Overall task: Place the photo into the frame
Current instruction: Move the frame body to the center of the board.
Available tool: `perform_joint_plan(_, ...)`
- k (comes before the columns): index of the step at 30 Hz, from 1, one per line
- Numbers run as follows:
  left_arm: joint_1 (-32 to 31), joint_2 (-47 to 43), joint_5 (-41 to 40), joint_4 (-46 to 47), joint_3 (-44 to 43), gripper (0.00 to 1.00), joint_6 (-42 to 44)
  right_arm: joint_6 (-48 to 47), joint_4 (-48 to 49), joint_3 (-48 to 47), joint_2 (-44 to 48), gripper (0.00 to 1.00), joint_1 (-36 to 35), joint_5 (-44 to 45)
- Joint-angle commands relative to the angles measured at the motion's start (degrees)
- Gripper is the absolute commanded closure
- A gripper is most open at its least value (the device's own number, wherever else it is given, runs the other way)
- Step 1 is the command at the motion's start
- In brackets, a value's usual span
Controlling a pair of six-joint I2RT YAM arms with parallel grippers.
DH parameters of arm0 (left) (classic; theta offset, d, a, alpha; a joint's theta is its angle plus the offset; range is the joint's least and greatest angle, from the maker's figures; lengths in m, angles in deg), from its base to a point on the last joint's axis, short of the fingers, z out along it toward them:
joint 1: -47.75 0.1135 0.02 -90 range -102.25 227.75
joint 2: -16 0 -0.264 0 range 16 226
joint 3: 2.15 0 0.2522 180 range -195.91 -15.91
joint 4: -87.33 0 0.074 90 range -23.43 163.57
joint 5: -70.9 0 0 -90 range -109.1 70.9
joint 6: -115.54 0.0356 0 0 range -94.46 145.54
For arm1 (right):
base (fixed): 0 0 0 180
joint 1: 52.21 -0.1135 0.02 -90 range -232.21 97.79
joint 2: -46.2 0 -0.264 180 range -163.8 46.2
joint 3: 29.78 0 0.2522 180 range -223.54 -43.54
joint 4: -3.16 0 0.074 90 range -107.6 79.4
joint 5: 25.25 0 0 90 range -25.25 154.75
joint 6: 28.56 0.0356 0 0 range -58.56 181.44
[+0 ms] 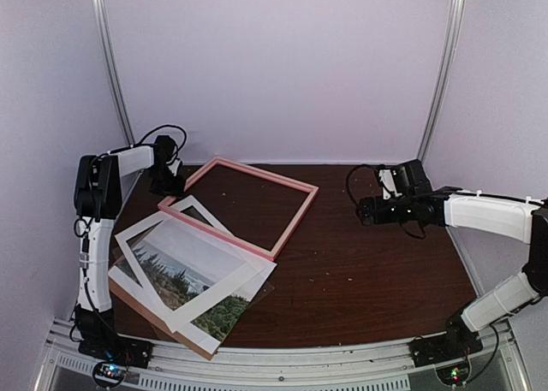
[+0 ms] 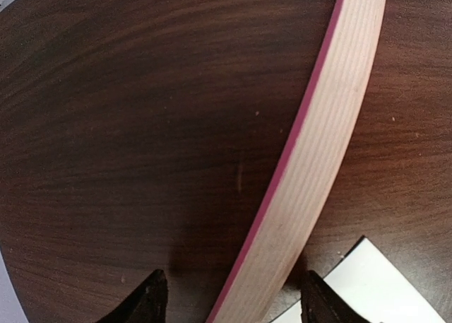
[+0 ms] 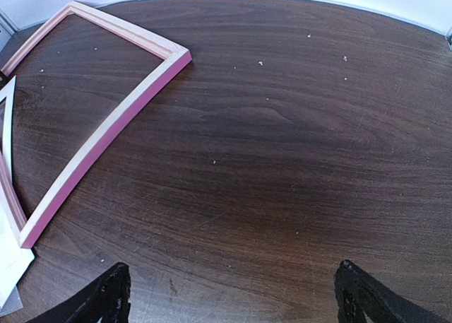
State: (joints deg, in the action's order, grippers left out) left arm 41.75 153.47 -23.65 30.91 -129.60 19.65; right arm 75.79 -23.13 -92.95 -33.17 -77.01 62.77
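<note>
The frame [image 1: 296, 222] lies flat on the dark wooden desk [image 1: 368, 271], left of the middle and towards the back, with its pale wood side up and bare desk showing through its opening. The photo [image 1: 175, 275] lies nearer the front left, under a white mat [image 1: 214, 295] and on a brown backing board [image 1: 163, 321]. One corner of the print sticks out past the mat, and the stack touches the frame's near rail. The left gripper [image 1: 165, 181] is at the frame's left rail. In the left wrist view its fingers [image 2: 152, 302] are spread to either side of the rail, with a white card corner [image 2: 381, 288] just beside it. The right gripper [image 1: 366, 210] hangs over bare desk to the right of the frame, well apart from it, its fingers [image 3: 106, 298] spread wide and holding nothing.
</note>
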Motion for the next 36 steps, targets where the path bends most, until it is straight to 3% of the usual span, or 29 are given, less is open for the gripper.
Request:
perform_joint_plan(1,0.15,1.42,2.33,-3.31,-1.80,0.40,1.93,1.25,1.64,0.52,0.00,0.00,-0.53,-1.26)
perform_joint_plan(11,0.00,0.35,8.18,-3.93,-1.53,0.63,3.25,2.23,1.04,1.54,1.35,0.00,-0.69,-1.39)
perform_joint_plan(24,-3.52,-3.46,9.74,-4.19,-0.93,0.86,14.32,2.58,-0.59,2.01,3.06,0.00,-0.87,-0.90)
perform_joint_plan(36,-10.48,-8.61,7.30,-4.13,-1.34,0.89,21.82,2.75,-0.95,2.04,2.18,0.00,-0.96,-0.79)
